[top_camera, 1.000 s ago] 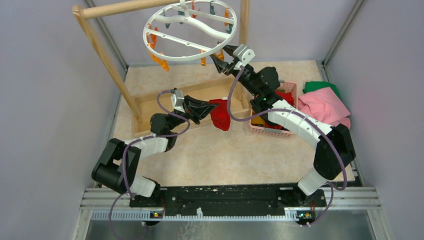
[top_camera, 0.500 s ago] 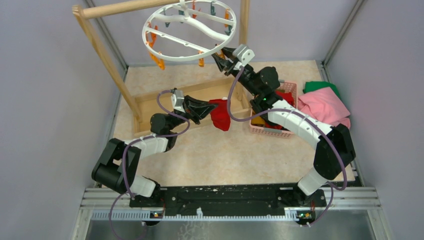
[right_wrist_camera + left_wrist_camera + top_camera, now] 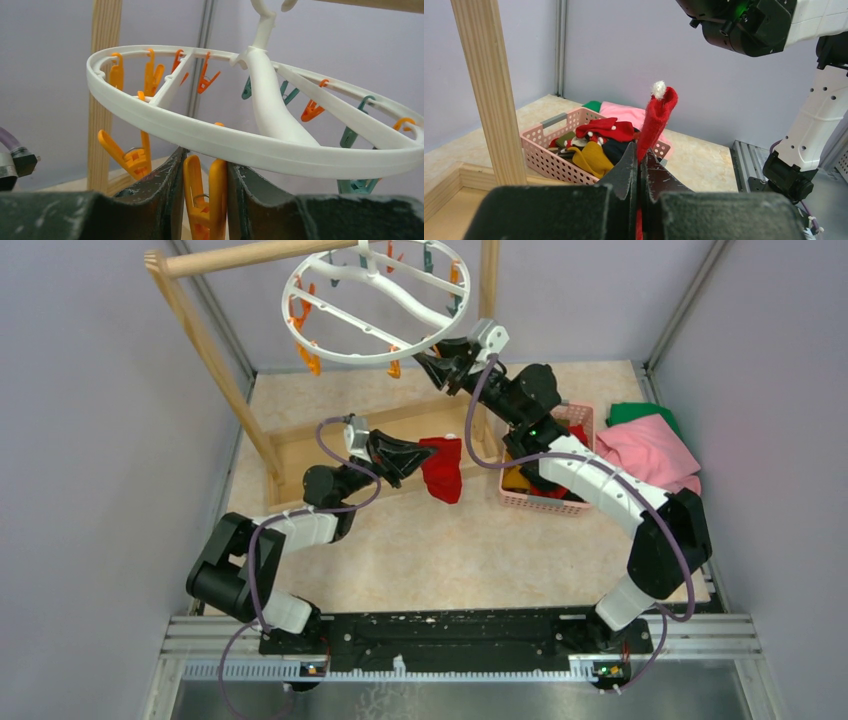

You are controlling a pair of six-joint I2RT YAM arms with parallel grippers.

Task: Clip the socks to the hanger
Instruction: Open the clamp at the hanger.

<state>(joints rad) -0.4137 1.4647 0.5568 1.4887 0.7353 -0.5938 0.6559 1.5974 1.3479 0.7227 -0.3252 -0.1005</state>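
Observation:
The round white hanger (image 3: 375, 302) hangs from the wooden rack's top bar (image 3: 250, 255), tilted; it fills the right wrist view (image 3: 240, 142). My right gripper (image 3: 437, 362) is raised under its near rim and shut on an orange clip (image 3: 204, 200), squeezing its two handles. My left gripper (image 3: 410, 462) is shut on a red sock (image 3: 441, 470) with a white pompom, held above the floor below the hanger; in the left wrist view the sock (image 3: 655, 120) stands up from my jaws. Other socks, red, yellow and black, lie in the pink basket (image 3: 549, 155).
The wooden rack has a slanted left post (image 3: 215, 365), a right post (image 3: 488, 285) and a floor frame (image 3: 300, 445). The pink basket (image 3: 530, 502) sits right of it. Pink (image 3: 645, 450) and green (image 3: 640, 412) cloths lie at far right. Walls enclose the sides.
My right gripper closed its jaws onto the orange clip and pushed the hanger ring up and left. The left arm with the red sock shifted slightly.

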